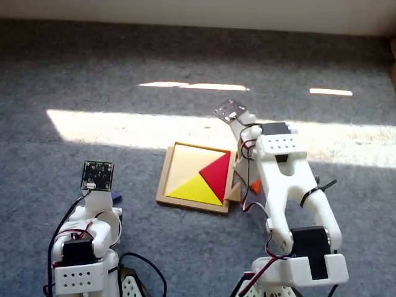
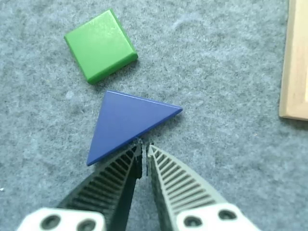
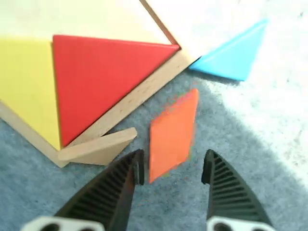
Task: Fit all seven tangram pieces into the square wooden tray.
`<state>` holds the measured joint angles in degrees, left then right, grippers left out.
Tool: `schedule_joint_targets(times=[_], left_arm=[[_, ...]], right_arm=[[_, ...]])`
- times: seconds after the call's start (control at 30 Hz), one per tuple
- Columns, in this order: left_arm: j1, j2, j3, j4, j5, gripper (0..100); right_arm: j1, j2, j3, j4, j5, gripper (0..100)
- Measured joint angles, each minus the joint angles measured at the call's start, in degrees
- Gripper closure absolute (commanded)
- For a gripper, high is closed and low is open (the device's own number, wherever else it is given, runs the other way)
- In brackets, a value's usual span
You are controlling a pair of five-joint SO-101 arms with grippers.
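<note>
The square wooden tray (image 1: 166, 180) holds a yellow triangle (image 1: 193, 189) and a red triangle (image 1: 218, 172). My right gripper (image 3: 173, 161) is open just above the carpet, with the near end of an orange parallelogram (image 3: 173, 134) lying between its fingers. A light blue triangle (image 3: 233, 53) lies beyond it, beside the tray rim (image 3: 144, 96). My left gripper (image 2: 144, 147) is shut, its tips touching the edge of a dark blue triangle (image 2: 127, 122) flat on the carpet. A green square (image 2: 101, 45) lies just past that.
A wood-coloured triangle (image 3: 96, 147) rests against the tray's outer corner, close to one right finger. The tray's edge (image 2: 294, 62) is off to the side of the blue triangle. Grey carpet covers the floor, with a sunlit band (image 1: 124, 127) behind the tray.
</note>
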<state>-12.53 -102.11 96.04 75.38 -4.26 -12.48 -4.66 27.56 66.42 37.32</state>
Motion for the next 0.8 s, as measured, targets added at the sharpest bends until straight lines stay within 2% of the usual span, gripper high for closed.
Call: schedule_joint_targets(times=[0.3, 0.57, 0.8], left_arm=[[0.0, 0.0, 0.0, 0.0, 0.0, 96], [0.0, 0.0, 0.0, 0.0, 0.0, 96], [0.0, 0.0, 0.0, 0.0, 0.0, 96]], right_arm=[[0.0, 0.0, 0.3, -0.1, -0.3, 78.6], [-2.7, -0.1, 7.0, -8.4, -0.4, 78.6], [-3.3, -0.1, 7.4, -9.6, -0.4, 80.0]])
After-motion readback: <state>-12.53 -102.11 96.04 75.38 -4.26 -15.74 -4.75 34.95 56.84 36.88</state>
